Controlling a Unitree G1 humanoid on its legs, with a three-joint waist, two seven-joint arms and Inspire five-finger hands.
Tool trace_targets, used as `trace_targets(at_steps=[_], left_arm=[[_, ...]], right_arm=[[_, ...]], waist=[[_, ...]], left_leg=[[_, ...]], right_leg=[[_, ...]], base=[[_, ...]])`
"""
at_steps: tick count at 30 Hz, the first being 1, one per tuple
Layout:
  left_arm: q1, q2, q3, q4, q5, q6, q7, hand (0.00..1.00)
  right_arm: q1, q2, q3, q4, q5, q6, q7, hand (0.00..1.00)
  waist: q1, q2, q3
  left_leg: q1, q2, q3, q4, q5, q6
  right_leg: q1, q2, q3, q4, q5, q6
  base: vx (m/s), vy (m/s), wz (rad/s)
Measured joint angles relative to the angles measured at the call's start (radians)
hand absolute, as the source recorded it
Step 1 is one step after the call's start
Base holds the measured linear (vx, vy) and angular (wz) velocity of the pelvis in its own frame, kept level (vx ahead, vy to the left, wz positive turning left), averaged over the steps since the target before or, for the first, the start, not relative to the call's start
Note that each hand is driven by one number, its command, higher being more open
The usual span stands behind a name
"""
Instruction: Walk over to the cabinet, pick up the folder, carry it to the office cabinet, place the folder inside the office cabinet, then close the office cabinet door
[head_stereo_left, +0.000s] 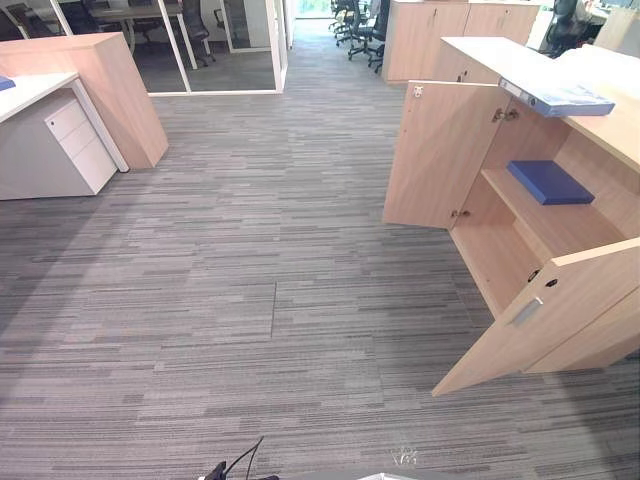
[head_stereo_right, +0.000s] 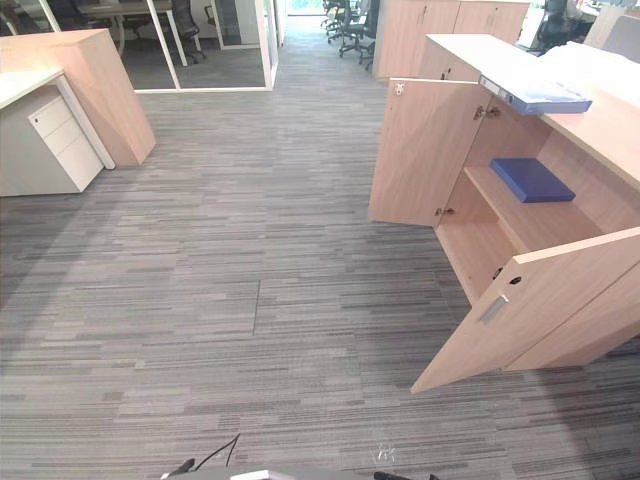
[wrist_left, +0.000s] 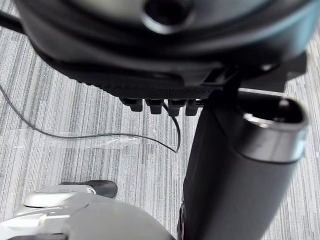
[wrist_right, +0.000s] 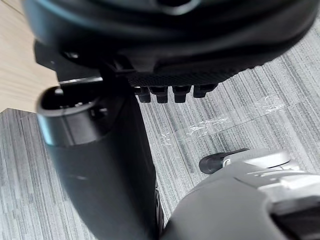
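Note:
The wooden office cabinet (head_stereo_left: 605, 135) stands at the right with both doors swung open: the far door (head_stereo_left: 440, 155) and the near door (head_stereo_left: 545, 315). A blue folder (head_stereo_left: 548, 182) lies flat on its inner shelf. A second blue-and-white binder (head_stereo_left: 560, 98) rests on the cabinet's top. My left hand (wrist_left: 160, 106) hangs over the grey carpet, fingers relaxed and holding nothing. My right hand (wrist_right: 172, 92) hangs likewise above the carpet beside a wooden panel, with nothing in it.
A white drawer unit (head_stereo_left: 75, 140) and a wooden desk panel (head_stereo_left: 115, 90) stand at the far left. Glass partitions (head_stereo_left: 215, 50) and office chairs (head_stereo_left: 360, 30) are at the back. Striped carpet (head_stereo_left: 260, 300) spreads between me and the cabinet.

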Motion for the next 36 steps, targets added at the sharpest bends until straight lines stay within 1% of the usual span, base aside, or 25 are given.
trace_targets(at_steps=[2, 4, 9, 13, 18, 26, 27, 31, 32, 33, 34, 35, 36], left_arm=[[0.001, 0.002, 0.002, 0.001, -0.040, 0.001, -0.015, 1.00], [0.003, 0.004, 0.002, 0.001, -0.078, 0.001, -0.033, 1.00], [0.004, 0.006, 0.002, 0.001, -0.101, 0.001, -0.062, 1.00], [0.002, 0.004, 0.002, 0.001, -0.091, 0.001, -0.059, 1.00], [-0.001, 0.004, -0.001, 0.000, -0.020, -0.001, -0.039, 1.00], [-0.001, 0.006, -0.011, 0.000, -0.009, -0.009, -0.018, 1.00], [-0.003, 0.007, -0.013, -0.001, -0.009, -0.009, -0.015, 1.00], [-0.010, 0.009, -0.013, -0.017, -0.010, -0.009, -0.010, 1.00], [-0.011, 0.010, -0.013, -0.025, -0.010, -0.009, -0.010, 1.00], [-0.017, 0.012, -0.012, -0.046, -0.010, -0.009, -0.010, 1.00], [-0.021, 0.012, -0.012, -0.056, -0.010, -0.008, -0.009, 1.00], [-0.025, 0.012, -0.013, -0.082, -0.010, -0.008, -0.010, 1.00], [-0.024, 0.003, -0.014, -0.112, -0.011, -0.008, -0.010, 1.00]], right_arm=[[-0.007, 0.002, 0.000, 0.000, 0.000, 0.000, 0.001, 1.00], [-0.021, 0.003, 0.000, 0.000, 0.000, 0.000, 0.002, 1.00], [-0.038, 0.003, -0.003, 0.000, 0.000, 0.000, 0.004, 1.00], [-0.045, 0.008, -0.037, 0.000, 0.000, 0.000, 0.009, 1.00], [-0.045, 0.008, -0.037, 0.000, 0.000, 0.000, 0.008, 1.00], [-0.046, 0.008, -0.036, 0.000, 0.001, 0.000, 0.001, 1.00], [-0.047, 0.009, -0.036, -0.001, 0.001, 0.000, 0.000, 1.00], [-0.058, 0.012, -0.037, -0.003, 0.001, 0.000, -0.005, 1.00], [-0.064, 0.013, -0.037, -0.003, 0.001, 0.000, -0.008, 1.00], [-0.080, 0.017, -0.038, -0.004, 0.001, 0.000, -0.012, 1.00], [-0.089, 0.018, -0.039, -0.004, 0.001, 0.000, -0.013, 1.00], [-0.099, 0.020, -0.039, -0.009, 0.002, 0.000, -0.014, 1.00], [-0.106, 0.022, -0.039, -0.024, 0.003, 0.001, -0.013, 1.00]], waist=[[0.001, -0.004, 0.007], [0.001, -0.003, 0.015], [0.001, -0.001, 0.018], [0.001, 0.001, 0.020], [0.001, -0.001, 0.021], [0.001, -0.007, 0.027], [0.001, -0.004, 0.029], [0.002, -0.012, 0.048], [0.002, -0.013, 0.054], [0.002, -0.019, 0.073], [0.002, -0.021, 0.083], [0.005, -0.020, 0.103], [0.008, -0.005, 0.117]], left_leg=[[0.007, 0.000, 0.000, -0.004, -0.001, -0.002], [0.015, 0.002, 0.001, -0.012, 0.000, -0.004], [0.021, 0.002, 0.003, -0.015, 0.000, -0.004], [0.022, 0.002, 0.004, -0.015, 0.000, -0.004], [0.022, 0.002, 0.003, -0.015, 0.000, -0.004], [0.019, 0.002, 0.005, -0.024, 0.000, -0.005], [0.019, 0.003, 0.005, -0.026, 0.000, -0.005], [0.001, 0.006, 0.005, -0.025, 0.000, -0.008], [-0.008, 0.006, 0.005, -0.012, -0.004, -0.014], [-0.044, 0.008, 0.008, 0.040, -0.024, -0.042], [-0.065, 0.011, 0.014, 0.076, -0.037, -0.054], [-0.102, 0.020, 0.029, 0.154, -0.075, -0.060], [-0.143, 0.042, 0.042, 0.261, -0.134, -0.056]], right_leg=[[0.011, 0.000, -0.003, -0.011, 0.001, 0.006], [0.019, 0.002, -0.005, -0.020, 0.004, 0.022], [0.022, 0.002, -0.005, -0.020, 0.003, 0.023], [0.022, 0.002, -0.006, -0.020, 0.003, 0.023], [0.022, 0.002, -0.007, -0.021, 0.004, 0.023], [0.020, 0.003, -0.008, -0.031, 0.004, 0.022], [0.020, 0.003, -0.008, -0.034, 0.004, 0.022], [0.006, 0.006, -0.010, -0.037, 0.004, 0.022], [0.003, 0.006, -0.011, -0.034, 0.004, 0.022], [-0.016, 0.005, -0.017, -0.013, 0.000, 0.017], [-0.027, 0.005, -0.025, 0.000, -0.003, 0.012], [-0.042, 0.007, -0.042, 0.032, -0.029, -0.005], [-0.049, 0.022, -0.051, 0.068, -0.059, -0.038]], base=[[0.00, 0.000, 0.00], [0.00, 0.000, 0.00], [0.00, 0.000, 0.00], [0.00, 0.000, 0.00], [0.00, 0.000, 0.00], [0.00, 0.000, 0.00], [0.00, 0.000, 0.00], [0.00, 0.000, 0.00], [0.00, 0.000, 0.00], [0.00, 0.000, 0.00], [-0.07, -0.039, 0.02], [-0.09, -0.041, 0.02], [-0.11, -0.037, 0.02]])
